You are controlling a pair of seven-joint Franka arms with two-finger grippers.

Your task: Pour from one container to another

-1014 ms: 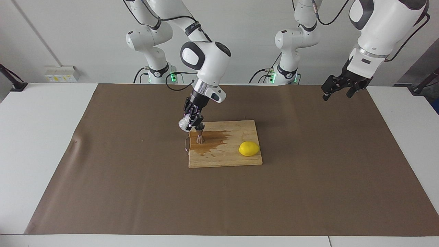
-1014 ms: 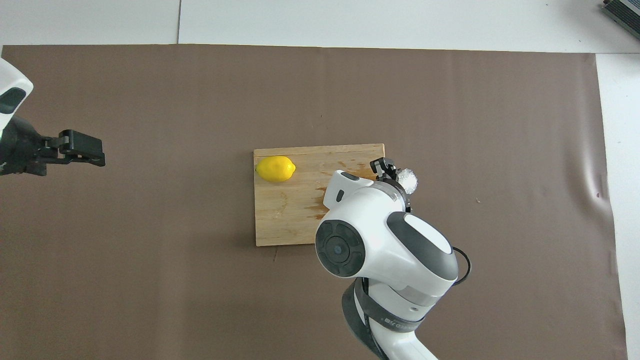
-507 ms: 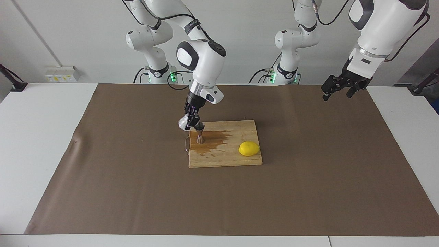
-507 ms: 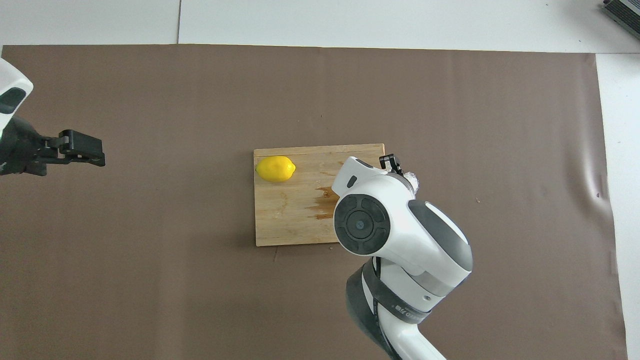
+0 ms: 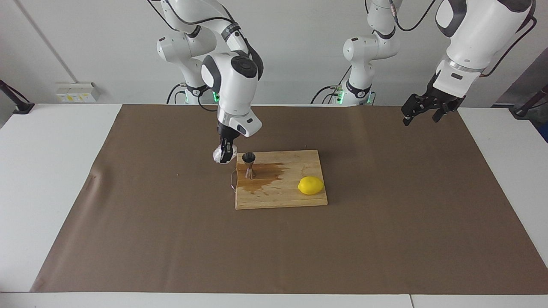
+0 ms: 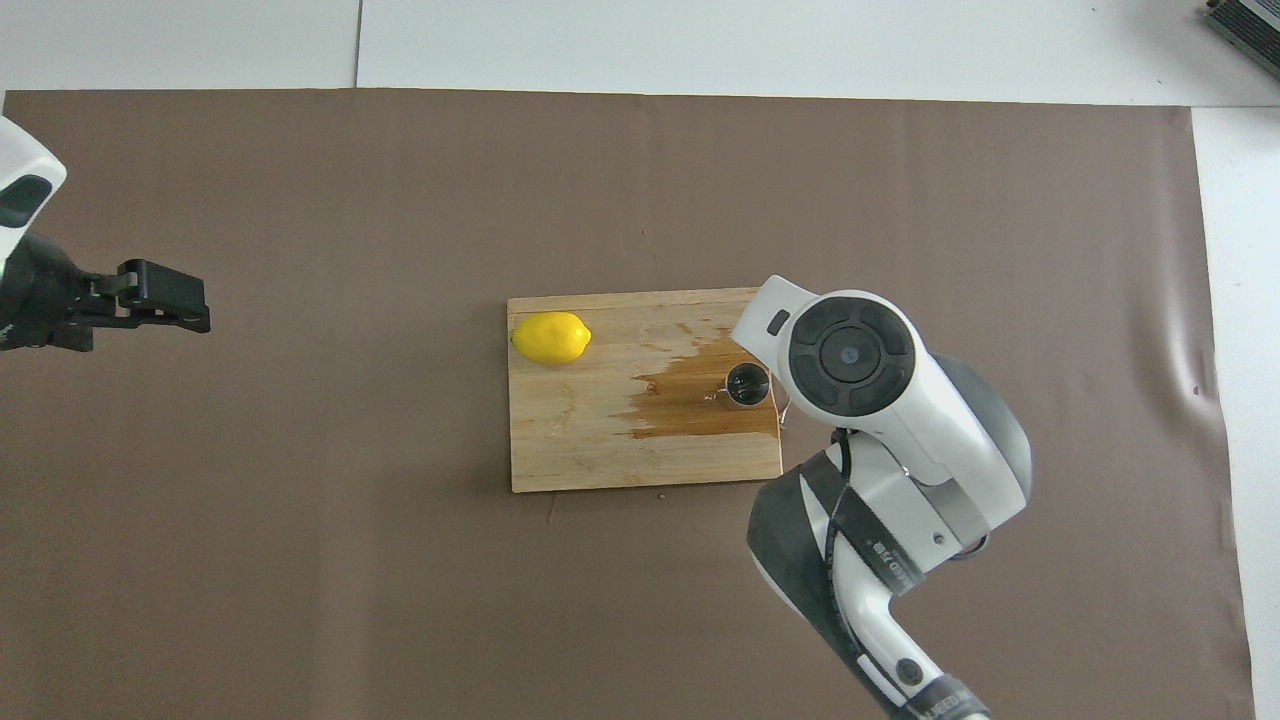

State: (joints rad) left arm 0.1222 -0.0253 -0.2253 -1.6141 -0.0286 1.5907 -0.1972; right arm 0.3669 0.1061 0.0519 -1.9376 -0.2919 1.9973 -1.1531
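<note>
A small clear textured glass [image 5: 222, 155] hangs well above the brown mat, beside the cutting board's edge toward the right arm's end. My right gripper [image 5: 225, 149] is shut on it from above. In the overhead view the right arm's wrist hides both. The steel hourglass jigger [image 5: 248, 165] [image 6: 746, 385] stands upright on the wooden cutting board [image 5: 295, 201] [image 6: 560, 450], in a dark wet patch [image 5: 265, 176] [image 6: 700, 400]. My left gripper [image 5: 421, 114] [image 6: 165, 298] waits open and holds nothing, raised over the mat at the left arm's end.
A yellow lemon [image 5: 311, 185] [image 6: 551, 338] lies on the board at its corner toward the left arm's end. The brown mat [image 5: 171, 239] covers most of the white table. Its edge at the right arm's end is slightly rumpled.
My right gripper has carried the glass off from above the jigger toward the right arm's end, and its wrist has turned. The jigger now shows in the overhead view. The left arm has not moved.
</note>
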